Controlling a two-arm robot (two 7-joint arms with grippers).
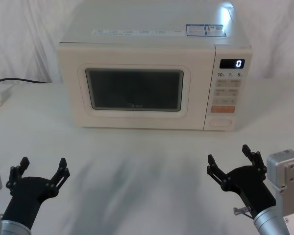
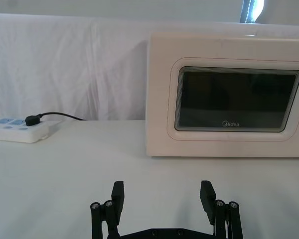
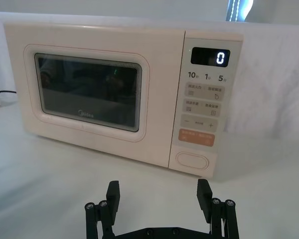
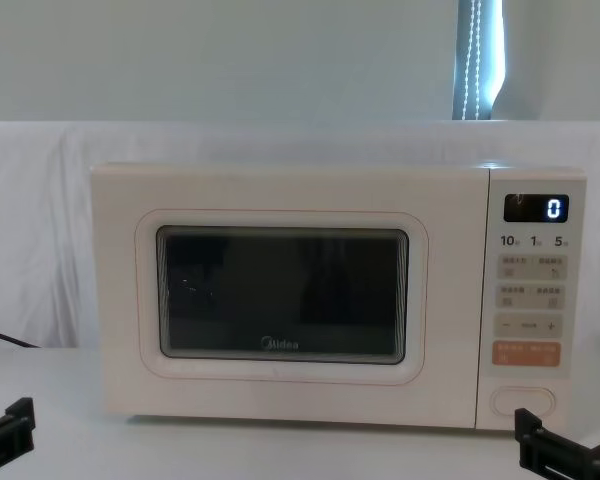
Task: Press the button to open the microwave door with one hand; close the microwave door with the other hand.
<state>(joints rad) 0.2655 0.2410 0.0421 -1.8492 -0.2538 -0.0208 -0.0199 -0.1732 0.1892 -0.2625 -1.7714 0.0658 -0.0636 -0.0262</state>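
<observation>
Left gripper [image 1: 41, 172] and right gripper [image 1: 231, 160] are held low over the white table [image 1: 137, 166], fingers spread, nothing gripped. Beyond stands the Midea microwave [image 1: 137, 83], door shut (display "0"); the pill-shaped button [image 1: 221, 123] is untouched.

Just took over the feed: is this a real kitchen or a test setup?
Likely a staged test bench: the microwave sits alone on a white-draped table, white cloth hangs behind, and a power strip lies exposed.
</observation>
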